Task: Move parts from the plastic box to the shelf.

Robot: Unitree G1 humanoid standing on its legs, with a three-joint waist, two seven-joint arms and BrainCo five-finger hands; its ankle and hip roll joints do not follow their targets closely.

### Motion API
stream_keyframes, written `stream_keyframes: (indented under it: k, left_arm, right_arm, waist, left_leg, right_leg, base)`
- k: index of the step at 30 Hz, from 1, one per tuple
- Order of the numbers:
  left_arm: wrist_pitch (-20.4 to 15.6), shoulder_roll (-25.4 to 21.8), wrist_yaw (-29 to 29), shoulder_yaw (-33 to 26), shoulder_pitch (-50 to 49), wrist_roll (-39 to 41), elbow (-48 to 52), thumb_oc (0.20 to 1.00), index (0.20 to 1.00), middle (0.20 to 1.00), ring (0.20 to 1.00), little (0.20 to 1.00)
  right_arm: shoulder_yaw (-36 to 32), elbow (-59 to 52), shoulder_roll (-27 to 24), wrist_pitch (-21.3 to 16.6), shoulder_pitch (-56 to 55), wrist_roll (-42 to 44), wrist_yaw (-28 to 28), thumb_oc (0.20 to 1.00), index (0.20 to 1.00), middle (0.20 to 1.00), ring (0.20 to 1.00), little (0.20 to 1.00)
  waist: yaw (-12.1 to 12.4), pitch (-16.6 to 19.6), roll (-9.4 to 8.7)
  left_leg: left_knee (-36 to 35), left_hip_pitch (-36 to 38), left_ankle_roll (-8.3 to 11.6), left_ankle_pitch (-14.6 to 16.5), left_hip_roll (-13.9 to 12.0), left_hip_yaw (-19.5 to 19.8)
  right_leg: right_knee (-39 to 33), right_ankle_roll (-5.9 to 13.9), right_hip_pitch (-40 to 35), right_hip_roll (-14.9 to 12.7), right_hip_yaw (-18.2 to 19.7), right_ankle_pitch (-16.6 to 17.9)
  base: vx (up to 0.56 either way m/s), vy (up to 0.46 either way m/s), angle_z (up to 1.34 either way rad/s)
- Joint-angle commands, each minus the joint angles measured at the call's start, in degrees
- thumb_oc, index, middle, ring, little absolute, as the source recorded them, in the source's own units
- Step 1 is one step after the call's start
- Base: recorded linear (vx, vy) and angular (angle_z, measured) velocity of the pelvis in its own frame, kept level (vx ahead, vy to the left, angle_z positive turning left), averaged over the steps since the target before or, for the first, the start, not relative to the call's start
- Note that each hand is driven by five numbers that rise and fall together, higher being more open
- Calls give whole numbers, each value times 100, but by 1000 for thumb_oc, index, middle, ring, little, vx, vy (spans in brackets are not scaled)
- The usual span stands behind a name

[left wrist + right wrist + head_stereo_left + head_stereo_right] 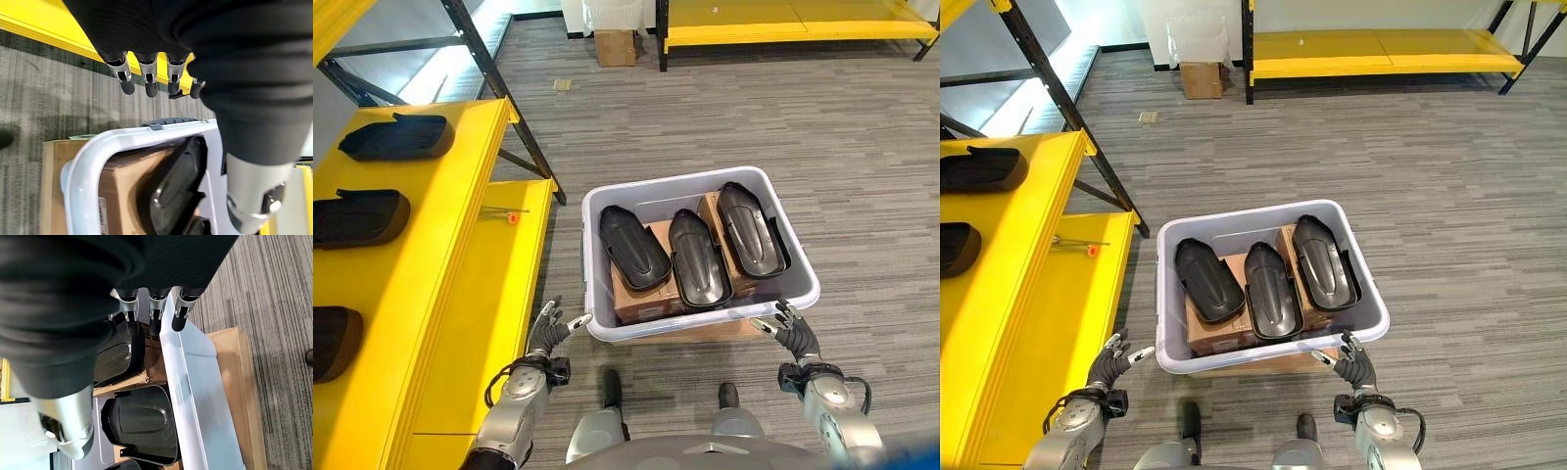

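A: Counting parts: three black parts (pixel 372 217) lie on the yellow shelf (pixel 460 255), three more (pixel 697 257) sit in the plastic box (pixel 607 329) on cardboard cartons (pixel 641 299).

B: About half left, I judge. Hands?

A: Left hand (pixel 546 331) and right hand (pixel 791 331) hover at the box's near corners, fingers relaxed, holding nothing.

B: Orientation?

A: Boxed parts run near-to-far, side by side; shelf parts lie crosswise.

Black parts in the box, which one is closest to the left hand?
The leftmost part, angled toward the box's left wall. It lies nearest the left hand at the near-left corner; the middle part and right part sit further right.
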State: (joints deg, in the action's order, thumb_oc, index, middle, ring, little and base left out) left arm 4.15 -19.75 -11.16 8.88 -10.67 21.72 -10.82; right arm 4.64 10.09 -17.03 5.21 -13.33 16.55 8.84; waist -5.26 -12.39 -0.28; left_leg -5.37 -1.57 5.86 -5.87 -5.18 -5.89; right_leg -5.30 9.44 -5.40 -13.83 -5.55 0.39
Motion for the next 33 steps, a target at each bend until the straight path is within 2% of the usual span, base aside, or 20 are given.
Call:
stream_keyframes:
  k: [1,4,6,11,17,21,33]
  left_arm:
    - [-546,-221,2,-202,128,-230,582,1000,1000,1000,1000,1000]
    - [-604,-263,-17,-222,206,-203,651,1000,1000,1000,1000,1000]
    - [-752,-323,-101,-198,397,-144,768,1000,1000,1000,1000,1000]
    - [-1027,-350,-359,35,1013,-35,1080,1000,1000,1000,1000,1000]
    - [-1192,-289,-525,203,1412,173,1315,1000,1000,1000,1000,1000]
    - [-1314,-401,-596,196,1559,300,1648,1000,1000,1000,1000,1000]
    - [-1433,-532,-670,300,1752,392,1959,1000,1000,1000,1000,1000]
  right_arm:
    - [-316,-605,-413,-482,203,-264,66,1000,1000,1000,1000,1000]
    - [-323,-688,-458,-540,349,-280,120,1000,1000,1000,1000,1000]
    - [-338,-945,-570,-735,723,-248,255,1000,1000,1000,1000,1000]
    - [95,-931,-624,-1020,2213,-50,794,1000,1000,1000,1000,1000]
    - [523,-679,-688,-960,3520,-349,1299,1000,1000,1000,1000,1000]
    - [725,-167,-969,-855,4603,-324,1563,1000,1000,1000,1000,1000]
    - [730,867,-1709,-672,6040,-554,2041,1000,1000,1000,1000,1000]
  waist:
    - [19,194,48]
    - [30,176,27]
    - [56,48,21]
    - [157,-279,65]
    - [275,-625,109]
    - [415,-907,136]
    - [567,-1399,262]
  left_leg:
    - [1086,-569,38,458,-404,-171]
    - [1129,-643,41,472,-392,-178]
    - [1237,-881,61,458,-401,-175]
    - [1375,-1390,124,354,-448,-166]
    - [1489,-1676,143,295,-519,-143]
    - [1575,-1906,145,275,-562,-132]
    - [1713,-2330,159,235,-537,-125]
  right_leg:
    - [667,204,395,-548,-156,-283]
    - [659,222,444,-569,-156,-247]
    - [634,233,616,-618,-205,-198]
    - [739,147,1151,-619,-186,-162]
    - [1012,89,1589,-577,-97,-198]
    - [1243,51,1967,-539,-10,-233]
    - [1604,13,2556,-523,109,-306]
  base:
    - [-1,55,-1]
    - [-17,7,0]
    - [-143,25,1]
    - [-139,5,2]
    - [-69,-23,-5]
    - [-54,-27,-3]
    - [-16,-5,-2]
